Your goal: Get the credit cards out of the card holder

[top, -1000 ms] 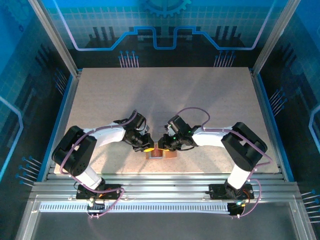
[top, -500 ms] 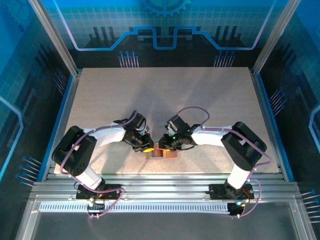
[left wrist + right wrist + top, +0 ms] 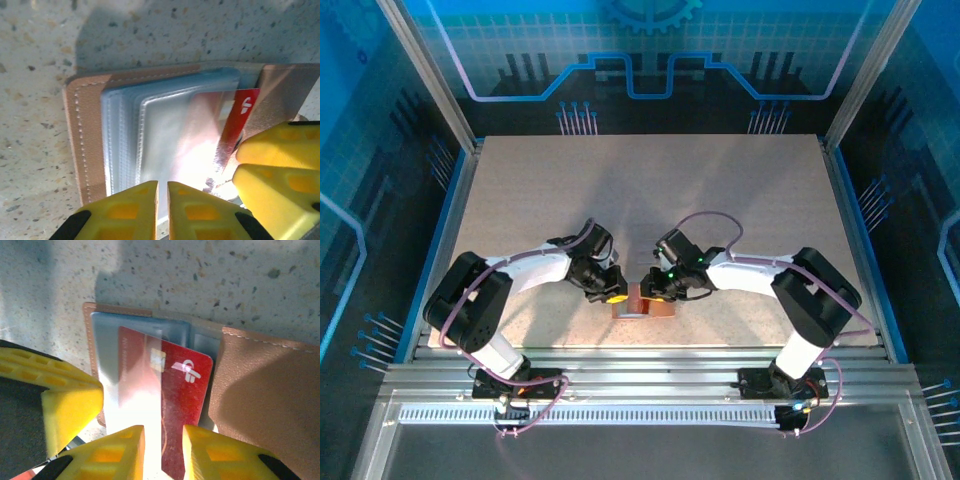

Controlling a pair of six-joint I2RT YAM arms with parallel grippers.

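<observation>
Card holder lies open on the desk. Left fingers are basically together on its clear sleeves, bottom of frame. Right fingers sit slightly apart over the red credit card.

tan card holder lies open flat, a red credit card sticking halfway out of it, tilted.

A robotics lab test cell: two black-and-white robot arms are bolted to a ribbed aluminium rail base at the edge of a pale speckled table, fenced by silver aluminium frame posts and blue translucent wall panels printed with circuit-like lines.
</observation>
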